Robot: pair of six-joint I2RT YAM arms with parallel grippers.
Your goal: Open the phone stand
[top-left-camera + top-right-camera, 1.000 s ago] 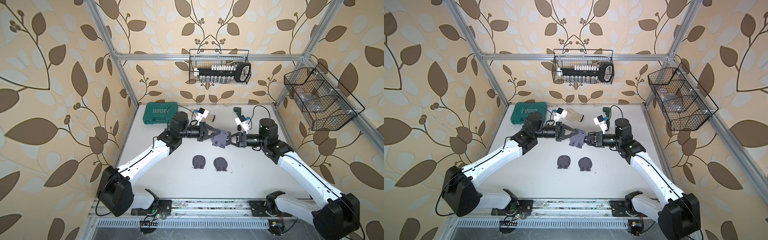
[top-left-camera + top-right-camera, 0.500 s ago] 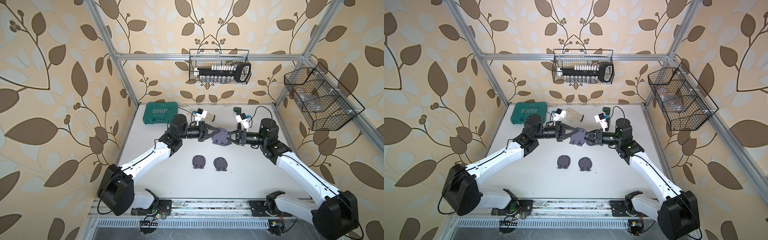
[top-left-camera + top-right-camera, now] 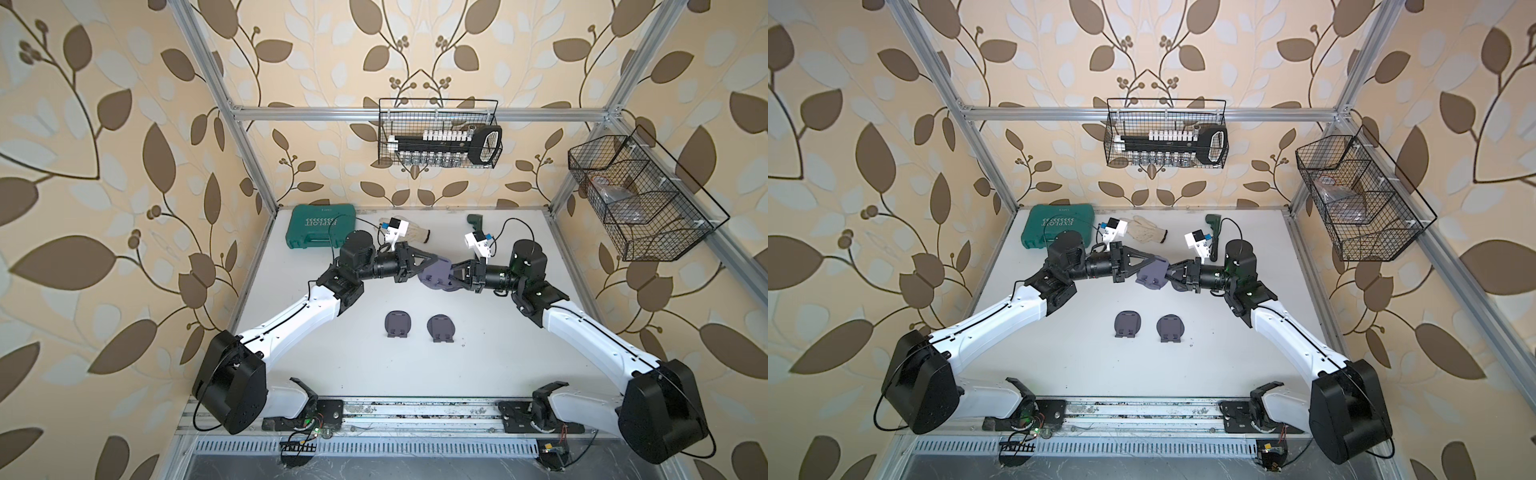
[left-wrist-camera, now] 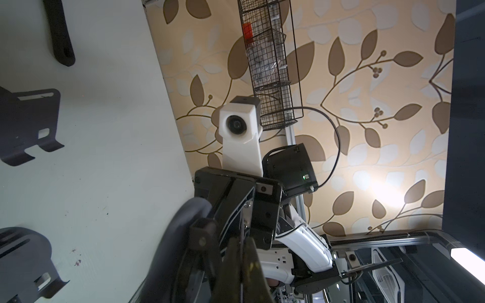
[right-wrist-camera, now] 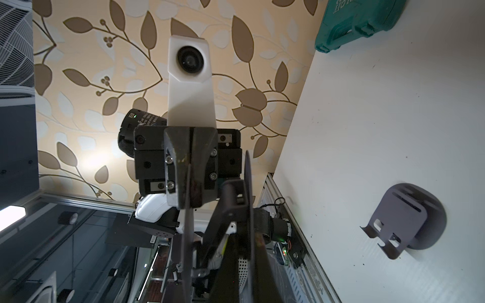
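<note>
Purple phone stand (image 3: pixel 435 276) held from both sides above the surface (image 3: pixel 498 353).
Left fingers (image 3: pixel 422 259) clamp its left side, right fingers (image 3: pixel 461 272) its right, seemingly on separate plates.

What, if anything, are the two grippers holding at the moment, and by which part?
A single phone stand, pinched between them: the left gripper is shut on the edge nearest it, the right gripper on the opposite edge.

In the left wrist view the phone stand (image 4: pixel 165 251) is blurred and cut off; the side basket (image 3: pixel 656 239) holds perhaps plastic, too small to tell.
</note>
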